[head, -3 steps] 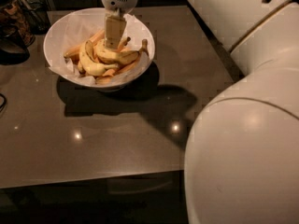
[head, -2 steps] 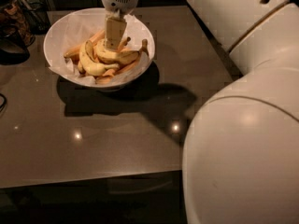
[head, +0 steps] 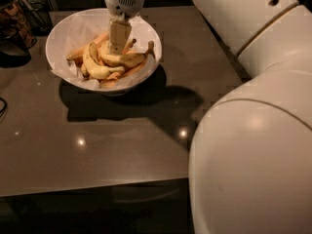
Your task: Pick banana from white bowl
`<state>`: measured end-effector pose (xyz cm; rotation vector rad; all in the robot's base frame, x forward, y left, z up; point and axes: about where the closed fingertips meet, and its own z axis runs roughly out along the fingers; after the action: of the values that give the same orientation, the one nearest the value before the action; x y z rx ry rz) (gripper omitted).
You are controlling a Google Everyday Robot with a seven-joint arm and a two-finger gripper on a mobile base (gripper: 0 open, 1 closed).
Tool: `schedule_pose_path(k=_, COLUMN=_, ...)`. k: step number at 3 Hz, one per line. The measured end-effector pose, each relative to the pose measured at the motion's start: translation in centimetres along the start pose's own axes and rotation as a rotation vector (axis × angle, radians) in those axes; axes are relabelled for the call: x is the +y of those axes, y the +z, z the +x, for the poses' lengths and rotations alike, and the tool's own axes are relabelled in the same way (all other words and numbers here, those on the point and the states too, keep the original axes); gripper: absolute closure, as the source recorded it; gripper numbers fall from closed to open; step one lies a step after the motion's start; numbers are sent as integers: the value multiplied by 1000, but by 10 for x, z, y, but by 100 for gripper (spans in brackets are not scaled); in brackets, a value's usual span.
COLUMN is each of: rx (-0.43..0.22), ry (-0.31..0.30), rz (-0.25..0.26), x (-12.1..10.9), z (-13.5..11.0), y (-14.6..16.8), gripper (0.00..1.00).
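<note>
The white bowl [head: 63, 30] stands at the back left of the dark table, lined with white paper. Several bananas lie in it. The plump yellow banana [head: 127, 59] curves across the middle, its dark stem tip pointing up to the right. Slimmer orange-tinted bananas [head: 84, 51] lie beneath and beside it. My gripper [head: 118, 47] reaches straight down into the bowl from above, its lower end resting on or just above the left part of the plump banana. The contact point is hidden by the gripper itself.
My white arm [head: 253, 130] fills the right side of the view and hides that part of the table [head: 97, 145]. Dark objects [head: 14, 28] stand on the table's back left corner. The table's front edge runs along the bottom.
</note>
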<state>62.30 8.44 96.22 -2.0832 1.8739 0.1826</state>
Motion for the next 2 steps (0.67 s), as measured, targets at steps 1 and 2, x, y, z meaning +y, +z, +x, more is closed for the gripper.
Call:
schedule_pose_path(k=1, rx=-12, ry=1, rz=-26, x=6, z=-2, y=8, gripper=51)
schedule_pose_path(k=2, rx=-23, ry=4, rz=-50, x=10, z=-2, y=15, gripper=51)
